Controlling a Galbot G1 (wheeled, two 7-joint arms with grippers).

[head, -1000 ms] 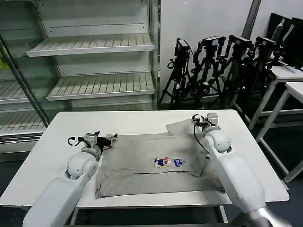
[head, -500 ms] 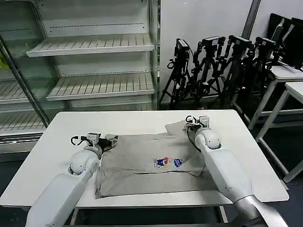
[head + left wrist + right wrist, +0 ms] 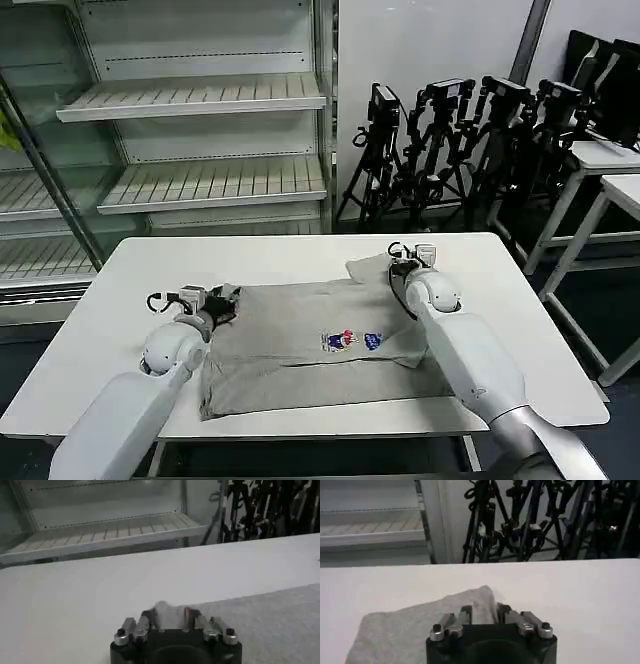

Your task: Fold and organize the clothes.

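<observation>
T-shirt (image 3: 310, 345) pinched at both far corners on the white bench (image 3: 120, 300)

Cloth is seen clamped between the fingers of the left hand (image 3: 172, 621) and the right hand (image 3: 484, 614); the shirt lies flat between them and nearer the robot. Both corners are best lifted together, evenly, and drawn over without slack

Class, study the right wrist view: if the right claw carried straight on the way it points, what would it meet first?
The right claw already pinches the T-shirt. Beyond lies bare white table, then probably the tripods past its edge; depth is unclear.
</observation>
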